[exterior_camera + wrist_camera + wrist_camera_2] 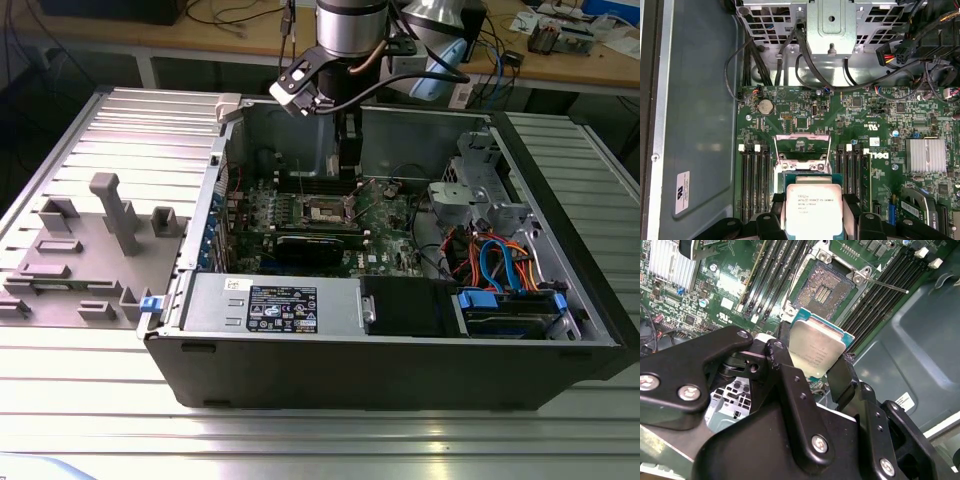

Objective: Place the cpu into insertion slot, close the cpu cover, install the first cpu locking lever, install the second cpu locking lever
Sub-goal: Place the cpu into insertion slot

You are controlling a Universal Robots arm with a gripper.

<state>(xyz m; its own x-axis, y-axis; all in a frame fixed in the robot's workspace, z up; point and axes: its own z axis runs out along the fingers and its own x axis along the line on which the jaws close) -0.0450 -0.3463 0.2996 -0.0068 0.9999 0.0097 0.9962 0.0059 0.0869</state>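
Observation:
My gripper is shut on the cpu, a small square chip with a dull silver top on a green edge. Its black fingers press on two opposite sides of the cpu. The chip hangs tilted a little above the green motherboard, just beside the open insertion slot, apart from it. The slot shows its bare contact field. The cpu cover, a thin metal frame, stands raised at the slot's far edge. A thin locking lever sticks out sideways. In the exterior view the gripper reaches down into the open computer case.
Rows of memory slots flank the socket. A finned heat sink and a black card lie close by. A drive cage and coloured cables sit at the exterior view's right. A grey fixture stands outside the case.

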